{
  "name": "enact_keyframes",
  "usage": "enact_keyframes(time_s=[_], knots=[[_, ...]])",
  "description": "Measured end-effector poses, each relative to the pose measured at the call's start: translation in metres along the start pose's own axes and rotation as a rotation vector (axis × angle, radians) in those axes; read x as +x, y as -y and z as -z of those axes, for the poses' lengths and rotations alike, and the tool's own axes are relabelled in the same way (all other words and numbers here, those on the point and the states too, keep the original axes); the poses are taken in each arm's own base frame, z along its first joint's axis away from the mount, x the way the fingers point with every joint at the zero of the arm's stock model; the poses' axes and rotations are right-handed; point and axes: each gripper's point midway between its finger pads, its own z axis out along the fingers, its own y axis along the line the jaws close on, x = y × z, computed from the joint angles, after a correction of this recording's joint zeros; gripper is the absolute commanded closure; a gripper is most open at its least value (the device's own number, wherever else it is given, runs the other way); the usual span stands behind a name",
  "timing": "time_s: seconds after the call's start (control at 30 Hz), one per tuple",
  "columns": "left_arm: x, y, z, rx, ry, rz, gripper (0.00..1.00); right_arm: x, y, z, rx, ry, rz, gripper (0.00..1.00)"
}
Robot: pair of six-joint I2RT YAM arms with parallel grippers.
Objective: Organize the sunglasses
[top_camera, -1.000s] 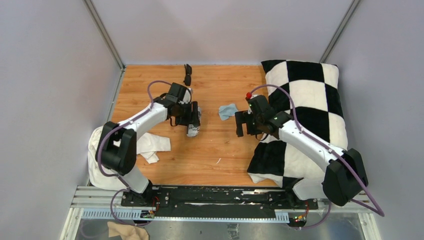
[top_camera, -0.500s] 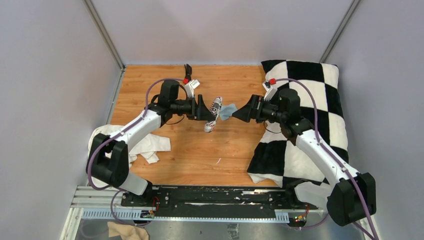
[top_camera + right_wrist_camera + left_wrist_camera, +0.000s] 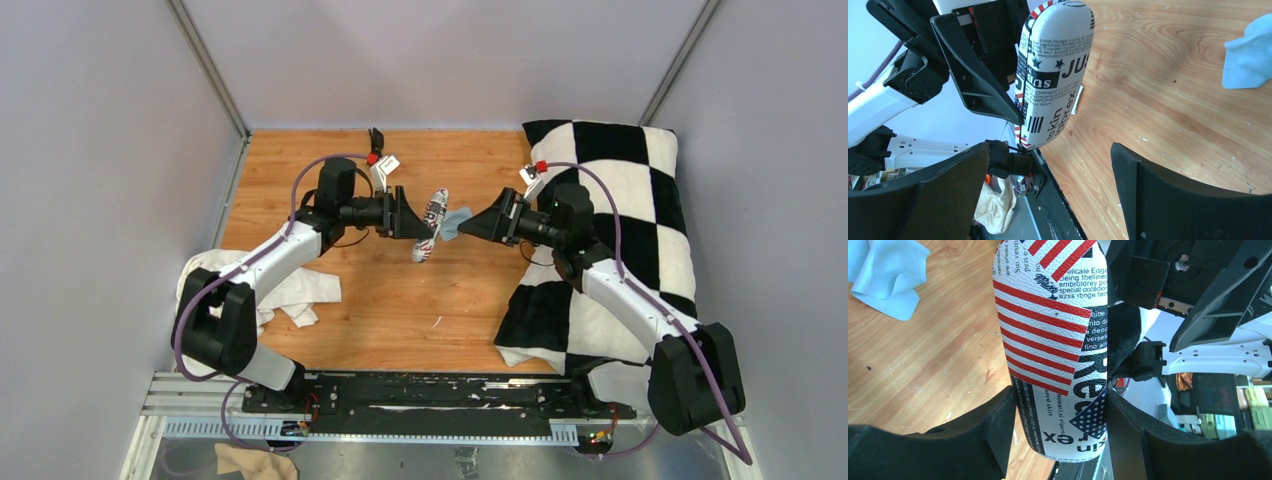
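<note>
The left gripper is clamped on the case, holding it clear of the tabletop. The right gripper, jaws wide apart, should close squarely on the exposed shell, probably to open it, without twisting it loose. Both arms reach inward with wrists level, facing each other. The sunglasses lie at the far edge.
</note>
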Motion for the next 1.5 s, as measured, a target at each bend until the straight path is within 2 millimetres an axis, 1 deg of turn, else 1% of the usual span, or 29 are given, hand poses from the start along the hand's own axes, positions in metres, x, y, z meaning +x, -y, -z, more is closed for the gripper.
enact_keyframes(time_s=[0.13, 0.43, 0.63, 0.7, 0.83, 0.97, 1.03, 1.13, 1.2, 1.23, 1.3, 1.37, 1.5], knots=[[0.001, 0.004, 0.001, 0.023, -0.008, -0.006, 1.00, -0.004, -0.002, -0.004, -0.022, 0.010, -0.012, 0.03], [-0.003, 0.022, 0.006, 0.076, 0.006, -0.027, 1.00, -0.018, 0.004, -0.027, -0.106, 0.041, -0.089, 0.03], [-0.003, 0.024, 0.006, 0.090, 0.017, -0.003, 1.00, -0.016, 0.006, -0.046, -0.173, 0.033, -0.142, 0.03], [-0.001, 0.023, 0.006, 0.087, 0.022, 0.016, 1.00, -0.016, 0.006, -0.051, -0.208, 0.037, -0.162, 0.05], [-0.003, 0.024, 0.006, 0.084, 0.037, 0.037, 1.00, -0.021, 0.003, -0.060, -0.297, 0.060, -0.204, 0.09], [-0.008, 0.024, 0.008, 0.069, 0.061, 0.052, 1.00, -0.023, -0.002, -0.067, -0.379, 0.063, -0.253, 0.09], [-0.009, 0.025, 0.008, 0.068, 0.066, 0.059, 1.00, -0.023, -0.006, -0.069, -0.403, 0.061, -0.260, 0.09], [-0.011, 0.028, 0.009, 0.073, 0.073, 0.059, 1.00, -0.019, -0.018, -0.071, -0.436, 0.046, -0.256, 0.10], [-0.012, 0.030, 0.010, 0.076, 0.079, 0.058, 1.00, -0.020, -0.026, -0.072, -0.459, 0.042, -0.245, 0.15], [-0.013, 0.030, 0.010, 0.076, 0.082, 0.059, 1.00, -0.018, -0.029, -0.072, -0.467, 0.039, -0.240, 0.21], [-0.014, 0.031, 0.010, 0.076, 0.084, 0.060, 1.00, -0.018, -0.031, -0.072, -0.476, 0.036, -0.236, 0.40], [-0.014, 0.032, 0.010, 0.079, 0.086, 0.062, 1.00, -0.018, -0.031, -0.072, -0.478, 0.037, -0.237, 0.54], [-0.016, 0.033, 0.010, 0.079, 0.094, 0.075, 1.00, -0.018, -0.030, -0.073, -0.480, 0.039, -0.247, 0.74]])
